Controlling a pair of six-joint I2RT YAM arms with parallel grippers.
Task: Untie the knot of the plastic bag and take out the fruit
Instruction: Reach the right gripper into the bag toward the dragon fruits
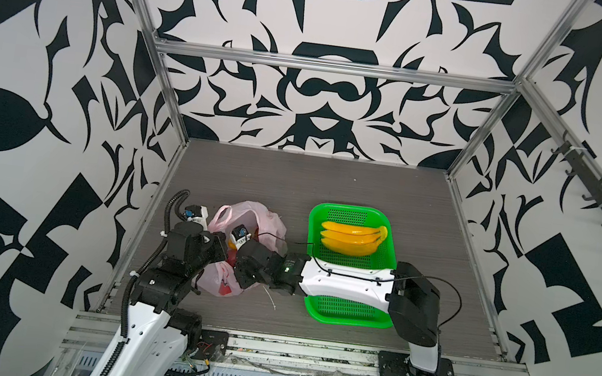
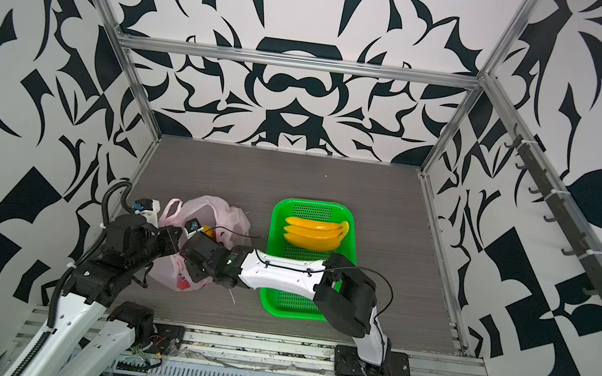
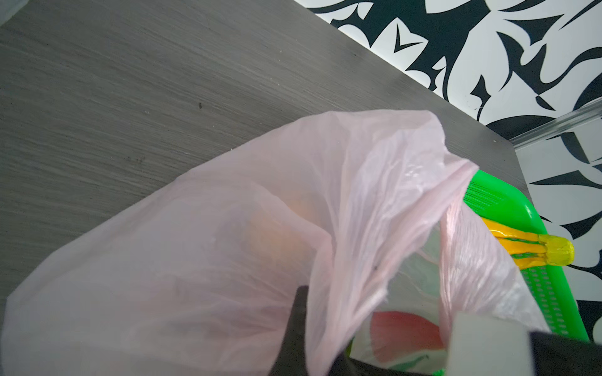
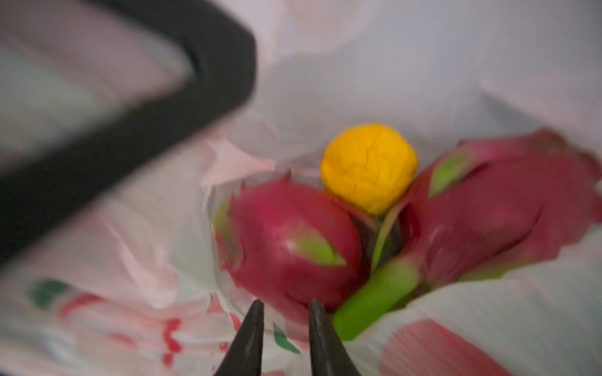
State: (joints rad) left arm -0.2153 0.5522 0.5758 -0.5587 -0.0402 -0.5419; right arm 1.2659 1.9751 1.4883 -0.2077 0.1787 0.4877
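If the left gripper (image 3: 301,319), shut on the thin pink plastic bag (image 3: 228,244), slips, the bag could flop onto the slightly open, empty right gripper (image 4: 285,304) at bottom middle.

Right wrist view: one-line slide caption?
Right gripper tips, slightly apart, poised inside the plastic bag over two dragon fruits and a small orange citrus.

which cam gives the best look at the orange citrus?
Right wrist: citrus in plain sight, whole, slightly blurred. Both top views catch only a sliver. Left wrist: just an orange tint through the bag.
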